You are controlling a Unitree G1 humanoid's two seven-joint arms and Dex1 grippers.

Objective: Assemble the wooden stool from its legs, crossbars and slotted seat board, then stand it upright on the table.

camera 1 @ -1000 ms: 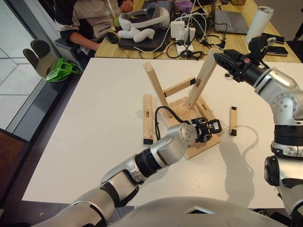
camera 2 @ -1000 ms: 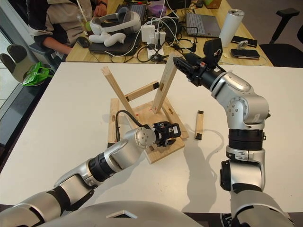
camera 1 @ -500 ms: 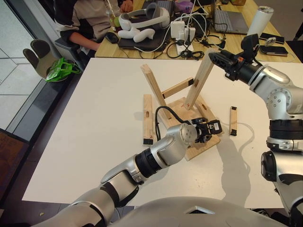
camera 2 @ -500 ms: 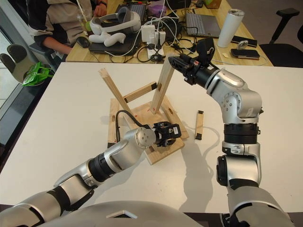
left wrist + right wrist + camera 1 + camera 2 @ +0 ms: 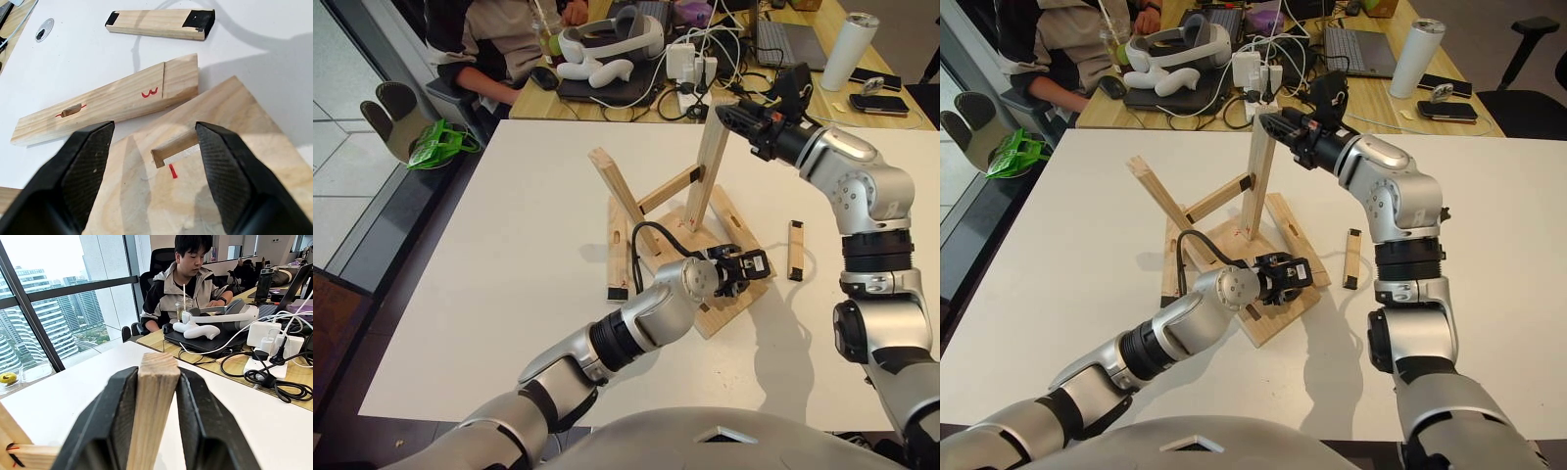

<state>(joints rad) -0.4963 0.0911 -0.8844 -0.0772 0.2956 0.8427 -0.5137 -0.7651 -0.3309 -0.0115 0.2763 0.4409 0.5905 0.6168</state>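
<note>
Stool, part-built. Right gripper (image 5: pixel 732 113): clamped on the top end of the held leg (image 5: pixel 703 176), which stands on the seat board (image 5: pixel 720 311) below it. Tilted leg (image 5: pixel 615 188): joined to the held leg by a crossbar (image 5: pixel 668 186). Left gripper (image 5: pixel 154 147): part open, empty, astride a slot (image 5: pixel 173 146) in the board. Loose: marked leg (image 5: pixel 112 100) just beyond its fingers, spare crossbar (image 5: pixel 159 23) farther out, third leg (image 5: pixel 619 250) across the board. Outstanding, by judgement: two legs, remaining crossbars, standing upright.

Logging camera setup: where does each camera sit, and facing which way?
Eye views: on head, looking forward-down over the table; left end effector, right end effector show.
Left wrist view: on left arm, facing seat board between open fingers.
Right wrist view: on right arm, facing the desk; fingers clamp leg.
Shared with eye views: the leg.
</note>
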